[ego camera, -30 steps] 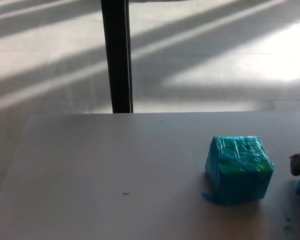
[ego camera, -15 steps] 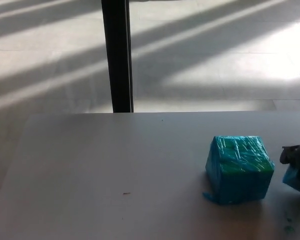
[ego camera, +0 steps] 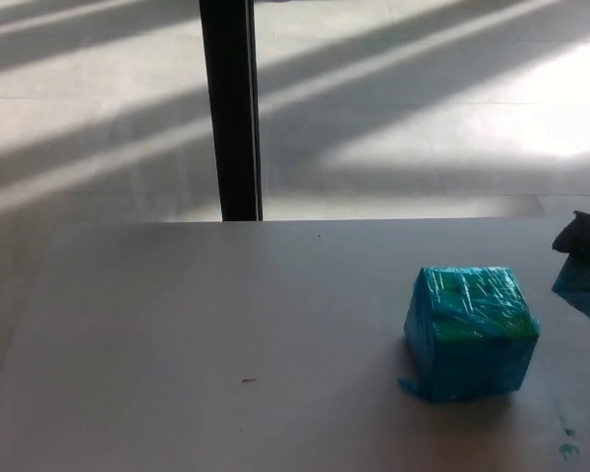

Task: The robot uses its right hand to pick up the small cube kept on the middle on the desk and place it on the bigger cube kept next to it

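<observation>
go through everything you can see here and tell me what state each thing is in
Bigger cube: resting on the desk, nothing on top of it.
Small cube: held off the desk at the right edge of the view, beside the bigger cube.
Right hand: shut on the small cube, only partly in view.
Desk: bare apart from the bigger cube.
Left hand: not in view.

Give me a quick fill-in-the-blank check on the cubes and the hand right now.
1. The small cube is held in the robot's ____ hand.
2. Both cubes are wrapped in ____-coloured material.
3. The top of the big cube has ____ on it.
4. The robot's ____ hand is out of view.

Missing words: right; blue; nothing; left
</observation>
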You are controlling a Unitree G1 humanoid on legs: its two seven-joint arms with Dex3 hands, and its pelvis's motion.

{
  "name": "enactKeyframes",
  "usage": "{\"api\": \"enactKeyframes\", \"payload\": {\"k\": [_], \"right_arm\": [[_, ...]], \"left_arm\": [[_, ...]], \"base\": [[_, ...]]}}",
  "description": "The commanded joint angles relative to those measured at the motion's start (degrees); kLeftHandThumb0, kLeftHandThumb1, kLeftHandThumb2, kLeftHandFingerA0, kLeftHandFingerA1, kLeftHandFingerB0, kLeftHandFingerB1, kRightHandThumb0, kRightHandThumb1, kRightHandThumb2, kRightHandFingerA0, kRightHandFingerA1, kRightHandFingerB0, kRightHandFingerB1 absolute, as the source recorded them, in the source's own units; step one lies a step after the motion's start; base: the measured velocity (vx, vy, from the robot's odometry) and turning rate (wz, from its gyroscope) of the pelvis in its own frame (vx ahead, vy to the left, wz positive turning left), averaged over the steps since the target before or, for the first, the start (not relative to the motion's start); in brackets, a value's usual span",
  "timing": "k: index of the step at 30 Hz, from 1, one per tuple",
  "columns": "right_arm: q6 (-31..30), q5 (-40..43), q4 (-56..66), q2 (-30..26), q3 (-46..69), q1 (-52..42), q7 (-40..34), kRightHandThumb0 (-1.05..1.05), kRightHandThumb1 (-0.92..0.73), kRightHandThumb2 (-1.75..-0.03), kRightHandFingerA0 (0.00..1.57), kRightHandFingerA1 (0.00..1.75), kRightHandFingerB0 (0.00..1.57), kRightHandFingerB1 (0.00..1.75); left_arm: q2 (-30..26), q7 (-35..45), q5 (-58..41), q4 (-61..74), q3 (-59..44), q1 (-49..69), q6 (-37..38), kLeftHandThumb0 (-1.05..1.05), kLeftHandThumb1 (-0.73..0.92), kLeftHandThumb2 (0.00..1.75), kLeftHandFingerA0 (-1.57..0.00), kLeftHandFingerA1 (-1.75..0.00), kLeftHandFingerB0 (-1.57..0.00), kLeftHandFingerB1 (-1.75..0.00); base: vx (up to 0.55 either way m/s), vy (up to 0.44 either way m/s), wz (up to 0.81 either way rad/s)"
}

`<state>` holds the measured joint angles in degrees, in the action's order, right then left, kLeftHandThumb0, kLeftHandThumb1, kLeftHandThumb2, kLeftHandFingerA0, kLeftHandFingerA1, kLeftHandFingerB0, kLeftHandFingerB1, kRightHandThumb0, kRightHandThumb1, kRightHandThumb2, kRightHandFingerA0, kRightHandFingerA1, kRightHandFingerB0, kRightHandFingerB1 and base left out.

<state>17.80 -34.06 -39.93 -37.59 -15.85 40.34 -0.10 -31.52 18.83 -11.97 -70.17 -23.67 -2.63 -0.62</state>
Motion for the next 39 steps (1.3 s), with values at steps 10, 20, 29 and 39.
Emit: {"api": "enactKeyframes", "payload": {"k": [10,20,29,39], "right_arm": [[2.2,9.4,4.1,-3.5,2.6,10.8,20.9,-0.19,-0.60,-1.01,0.79,1.75,0.66,1.60],[-7.3,16.7,12.9,-0.4,-0.3,12.2,41.5,-0.19,-0.64,-0.97,0.70,1.74,0.62,1.60],[-11.5,16.4,15.5,1.7,-1.7,13.0,46.3,-0.20,-0.59,-1.01,0.68,1.70,0.65,1.56],[-12.2,15.8,16.9,4.3,-2.1,12.8,46.3,-0.23,-0.50,-1.20,0.76,1.74,0.71,1.61]], "left_arm": [[-0.8,0.0,-0.7,0.4,-0.8,0.6,-0.2,-0.86,0.79,0.64,-0.44,-0.38,-0.32,-0.31],[-1.2,-0.2,-1.1,-0.1,-1.4,0.4,-0.6,-0.85,0.78,0.65,-0.43,-0.38,-0.32,-0.31],[-1.5,-0.3,-0.6,-0.3,-1.1,0.0,-0.2,-0.85,0.79,0.65,-0.45,-0.38,-0.33,-0.31],[-1.2,-0.4,-1.1,0.2,-1.6,0.7,-0.1,-0.84,0.78,0.65,-0.43,-0.39,-0.33,-0.32]], "base": [[0.00,0.000,0.00],[0.00,0.000,0.00],[0.00,0.000,0.00],[0.00,0.000,0.00]]}}
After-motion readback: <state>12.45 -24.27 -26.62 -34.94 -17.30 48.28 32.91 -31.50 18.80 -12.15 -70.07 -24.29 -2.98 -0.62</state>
